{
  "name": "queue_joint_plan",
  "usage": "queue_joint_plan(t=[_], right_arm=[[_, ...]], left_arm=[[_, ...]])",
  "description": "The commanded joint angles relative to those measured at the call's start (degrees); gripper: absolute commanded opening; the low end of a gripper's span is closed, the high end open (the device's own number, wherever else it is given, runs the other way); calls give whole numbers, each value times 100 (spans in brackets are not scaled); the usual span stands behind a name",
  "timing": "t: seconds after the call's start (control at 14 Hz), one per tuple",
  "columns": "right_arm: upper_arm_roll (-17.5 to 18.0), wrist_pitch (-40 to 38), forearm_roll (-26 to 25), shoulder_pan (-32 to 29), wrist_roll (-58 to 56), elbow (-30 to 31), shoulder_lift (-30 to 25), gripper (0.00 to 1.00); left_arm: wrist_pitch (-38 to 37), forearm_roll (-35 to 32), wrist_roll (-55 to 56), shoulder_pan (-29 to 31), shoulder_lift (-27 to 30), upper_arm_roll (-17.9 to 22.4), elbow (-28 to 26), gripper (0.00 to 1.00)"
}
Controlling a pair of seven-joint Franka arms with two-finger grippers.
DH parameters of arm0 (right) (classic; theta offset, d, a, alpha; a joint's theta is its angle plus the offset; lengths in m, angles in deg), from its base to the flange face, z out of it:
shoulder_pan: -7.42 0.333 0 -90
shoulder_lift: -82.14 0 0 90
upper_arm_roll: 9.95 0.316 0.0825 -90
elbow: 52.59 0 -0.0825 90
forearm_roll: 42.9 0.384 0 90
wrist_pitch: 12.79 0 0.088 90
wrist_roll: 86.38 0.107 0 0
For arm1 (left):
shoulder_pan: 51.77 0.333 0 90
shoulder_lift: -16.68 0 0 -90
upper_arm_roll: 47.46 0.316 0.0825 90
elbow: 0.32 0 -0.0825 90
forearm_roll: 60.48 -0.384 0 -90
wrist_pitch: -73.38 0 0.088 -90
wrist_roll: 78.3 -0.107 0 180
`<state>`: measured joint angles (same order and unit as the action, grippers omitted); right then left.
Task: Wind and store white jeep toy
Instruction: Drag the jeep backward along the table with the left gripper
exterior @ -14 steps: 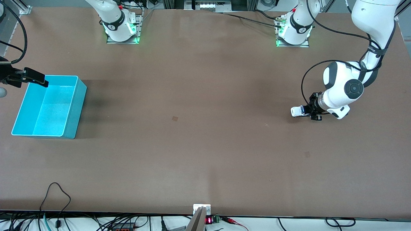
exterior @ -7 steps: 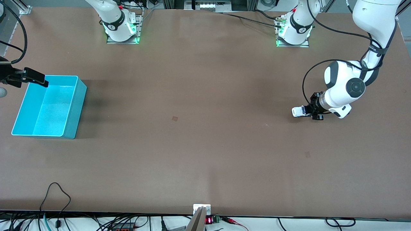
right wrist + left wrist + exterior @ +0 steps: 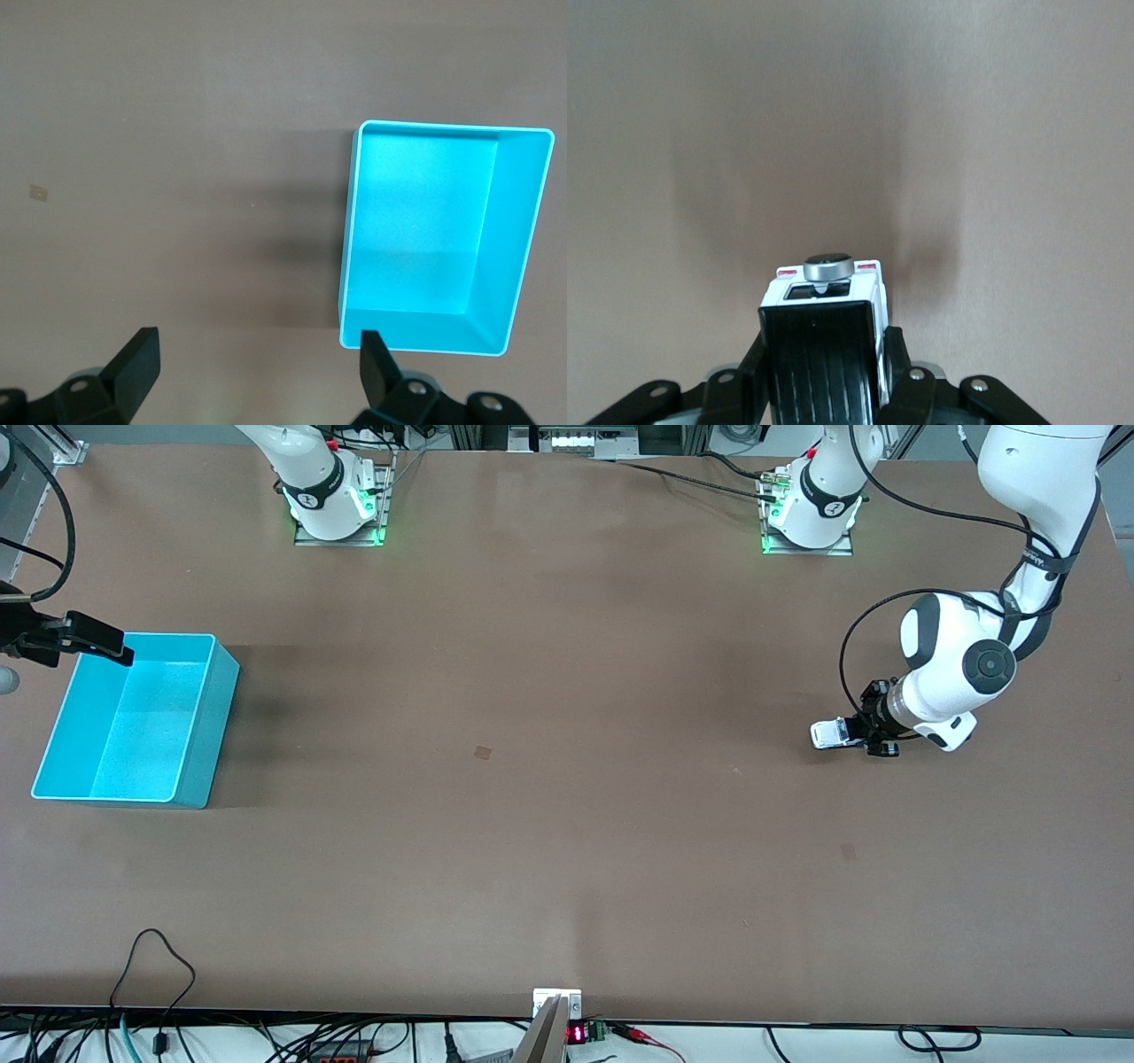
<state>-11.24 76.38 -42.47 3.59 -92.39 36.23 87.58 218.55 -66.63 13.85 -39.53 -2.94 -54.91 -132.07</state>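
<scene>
Left gripper (image 3: 858, 733) clamps the small white jeep toy with black roof (image 3: 830, 733) on the brown table (image 3: 567, 824); winding looks underway. Open-top cyan plastic bin (image 3: 213, 726) empty, storing undone. Right gripper (image 3: 257, 363) waits open up over the table by it.

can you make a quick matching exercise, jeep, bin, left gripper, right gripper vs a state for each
Things:
1. jeep
2. bin
3. left gripper
4. right gripper

States:
a. open, up over the table by the bin
b. empty, at the right arm's end
c. shut on the toy
d. clamped between fingers at the left arm's end

Pairs: 1-d, 2-b, 3-c, 4-a
</scene>
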Motion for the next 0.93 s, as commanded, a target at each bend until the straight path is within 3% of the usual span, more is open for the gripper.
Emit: queue_joint_plan(t=[0.0, 0.86], right_arm=[[15, -41, -35, -38, -110, 4, -25, 100], [15, -50, -35, -38, -110, 4, -25, 100]], left_arm=[[267, -290, 49, 235, -235, -38, -27, 26], [267, -782, -3, 824, -385, -38, 123, 26]])
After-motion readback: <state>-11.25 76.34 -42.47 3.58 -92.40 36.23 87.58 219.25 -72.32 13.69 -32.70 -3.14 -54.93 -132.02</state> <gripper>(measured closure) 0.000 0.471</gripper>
